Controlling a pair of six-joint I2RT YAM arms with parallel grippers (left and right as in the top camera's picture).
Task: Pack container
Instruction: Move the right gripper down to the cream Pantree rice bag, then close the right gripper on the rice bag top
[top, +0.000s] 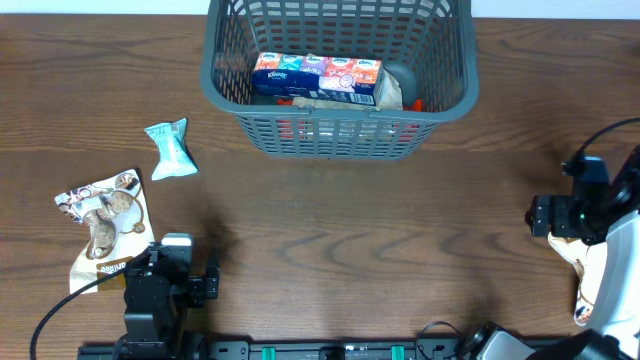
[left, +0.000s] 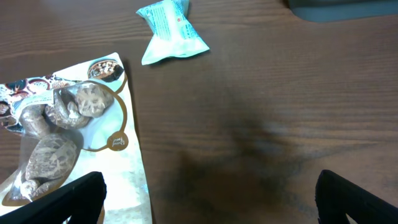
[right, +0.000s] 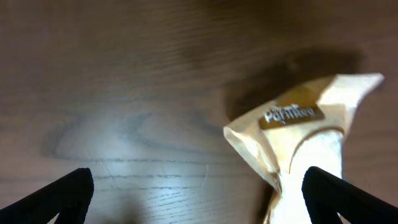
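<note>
The dark grey slatted container stands at the back centre and holds a Kleenex tissue pack and other packs. A light blue snack pack lies left of it, also in the left wrist view. A mushroom-picture bag lies at the front left, also in the left wrist view. My left gripper is open and empty, low by that bag's right edge. My right gripper is open over the table beside a cream bag, which lies at the right edge.
The container's corner shows at the top right of the left wrist view. The brown wooden table stretches between the two arms. A black rail runs along the front edge.
</note>
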